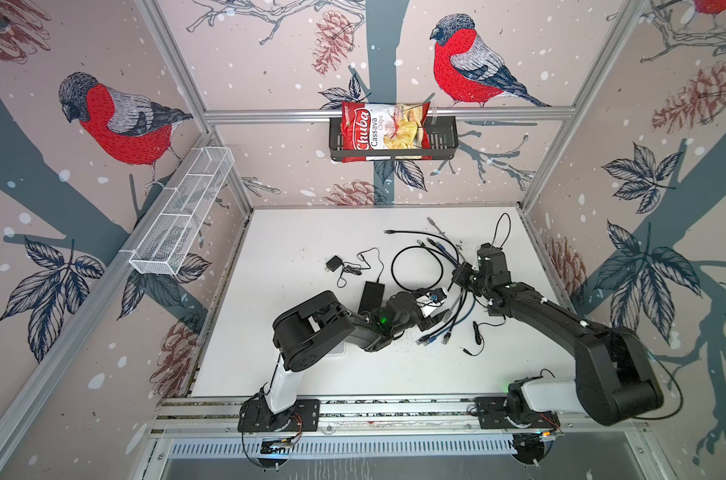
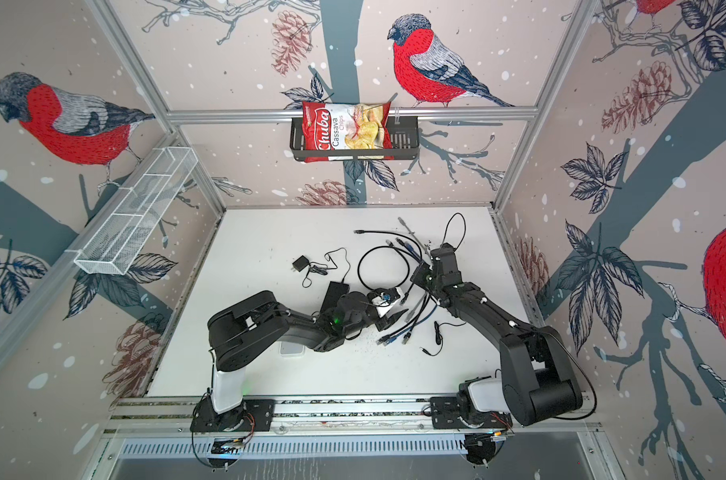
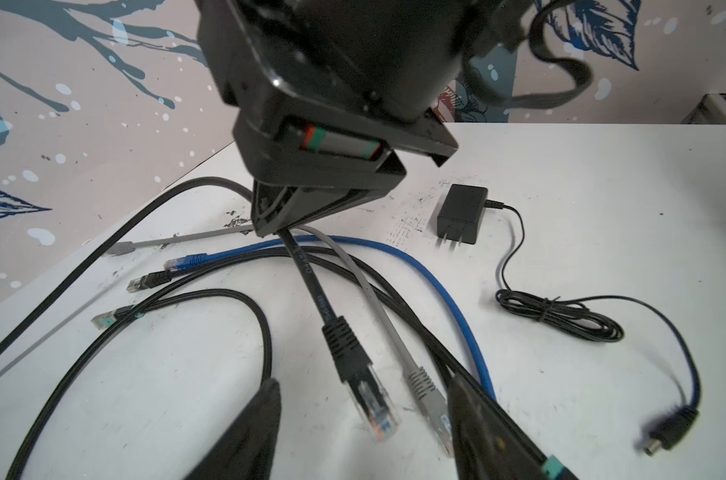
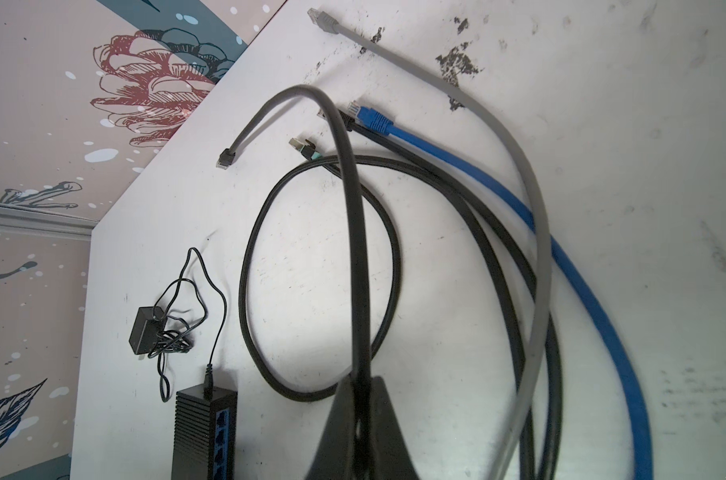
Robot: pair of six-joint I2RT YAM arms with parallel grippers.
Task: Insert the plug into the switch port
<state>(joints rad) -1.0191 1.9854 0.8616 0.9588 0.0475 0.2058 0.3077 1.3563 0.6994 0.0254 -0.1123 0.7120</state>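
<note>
Plug [image 3: 374,403] runs up-down in frame, tip low; L hand [image 3: 365,378] half open round it, R hand [image 4: 361,386] pinches cable [image 4: 353,249].

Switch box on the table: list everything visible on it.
The switch is a long black box that looks like plastic. It has a ribbed side and a row of blue-rimmed ports along one long face, and the ports that show look empty. It lies flat on the white table. A thin black power lead is plugged into its end and runs to a small black wall adapter. In both top views the left arm covers its near end.
</note>
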